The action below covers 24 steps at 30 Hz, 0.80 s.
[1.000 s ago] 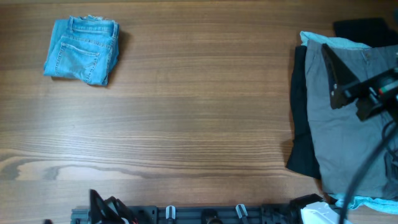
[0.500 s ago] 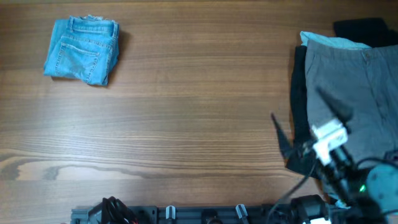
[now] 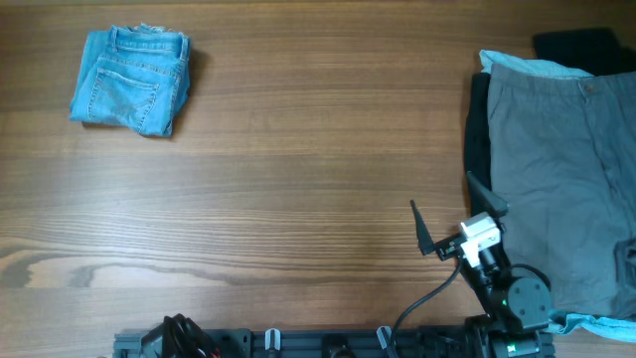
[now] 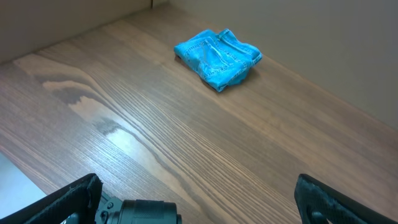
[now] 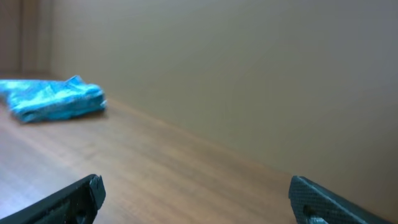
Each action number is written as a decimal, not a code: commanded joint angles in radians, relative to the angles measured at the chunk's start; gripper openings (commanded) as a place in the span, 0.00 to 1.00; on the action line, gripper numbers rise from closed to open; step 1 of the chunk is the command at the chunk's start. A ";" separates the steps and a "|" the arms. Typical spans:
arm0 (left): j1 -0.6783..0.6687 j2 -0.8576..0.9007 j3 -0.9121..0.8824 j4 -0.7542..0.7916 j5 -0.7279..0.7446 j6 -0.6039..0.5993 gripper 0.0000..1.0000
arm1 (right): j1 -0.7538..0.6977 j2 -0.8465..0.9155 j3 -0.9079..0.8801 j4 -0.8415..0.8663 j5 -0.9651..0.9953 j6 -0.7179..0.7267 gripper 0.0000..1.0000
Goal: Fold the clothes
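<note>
The folded light-blue denim jeans lie at the table's far left, back pocket up; they also show in the left wrist view and the right wrist view. Grey-khaki trousers lie spread at the right on a black garment, with a light-blue garment showing under them. My right gripper is open and empty near the front edge, just left of the pile; its fingers frame the right wrist view. My left gripper is open and empty, raised at the front edge.
Another black garment lies at the far right corner. The arm bases and rail run along the front edge. The wooden table stretches between the jeans and the pile.
My right arm has drawn back off the grey trousers, down and left to the front edge, open and empty. The left arm has barely moved. The clothes have not moved.
</note>
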 commanded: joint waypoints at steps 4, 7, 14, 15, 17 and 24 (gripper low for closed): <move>-0.001 -0.003 -0.001 0.002 -0.006 0.016 1.00 | 0.011 -0.012 0.000 -0.109 -0.035 0.093 1.00; -0.001 -0.003 -0.001 0.002 -0.006 0.016 1.00 | 0.011 -0.011 0.000 -0.108 -0.031 0.125 1.00; -0.001 -0.003 -0.001 0.002 -0.006 0.016 1.00 | 0.011 -0.010 0.000 -0.109 -0.031 0.125 1.00; -0.001 -0.003 -0.001 0.001 -0.006 0.016 1.00 | 0.011 -0.010 0.000 -0.109 -0.031 0.125 1.00; -0.001 -0.003 -0.001 0.001 -0.006 0.016 1.00 | 0.011 -0.010 0.000 -0.109 -0.031 0.125 0.99; -0.001 -0.003 -0.001 0.001 -0.006 0.016 1.00 | 0.011 -0.010 0.000 -0.109 -0.031 0.125 1.00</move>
